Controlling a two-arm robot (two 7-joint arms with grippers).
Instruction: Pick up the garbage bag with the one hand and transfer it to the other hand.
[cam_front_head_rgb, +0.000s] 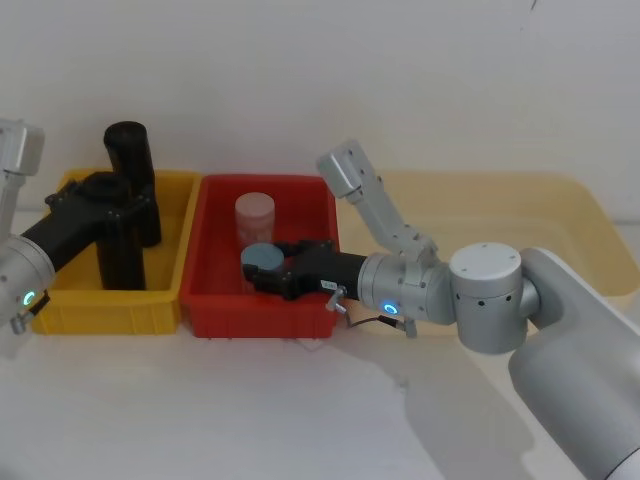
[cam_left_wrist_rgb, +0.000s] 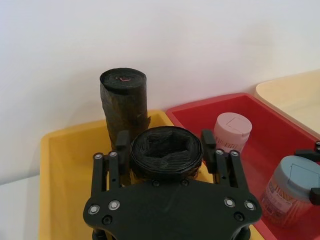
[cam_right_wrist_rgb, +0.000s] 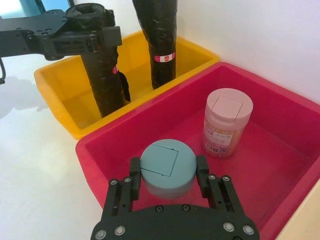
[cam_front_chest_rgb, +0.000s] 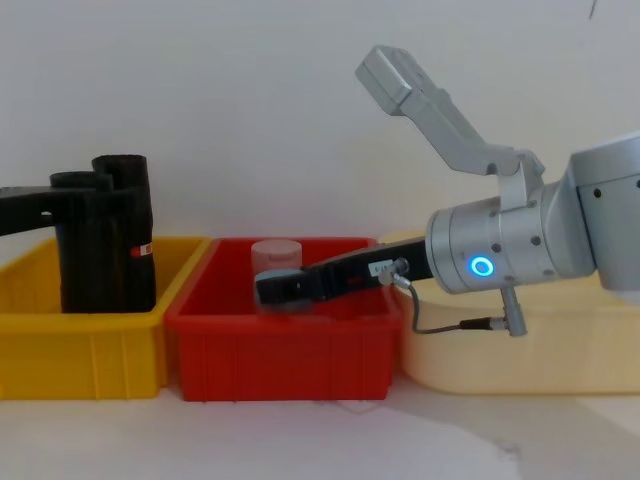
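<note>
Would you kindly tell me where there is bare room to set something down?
Free: the white table before both bins, and the cream tray right of the red bin. Crowded: the yellow bin, left gripper closing on the garbage bag beside another roll; red bin, right gripper on a blue-lidded jar.

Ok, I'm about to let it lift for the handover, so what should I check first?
1. Left tool clamped on the garbage bag: not ok, it is still closing.
2. Garbage bag off the floor of the yellow bin: not ok, it stands on it.
3. Second black roll clear of the lift: cannot tell, it stands close behind.
4. Right tool free to receive: not ok, it is around the teal-lidded jar in the red bin.
</note>
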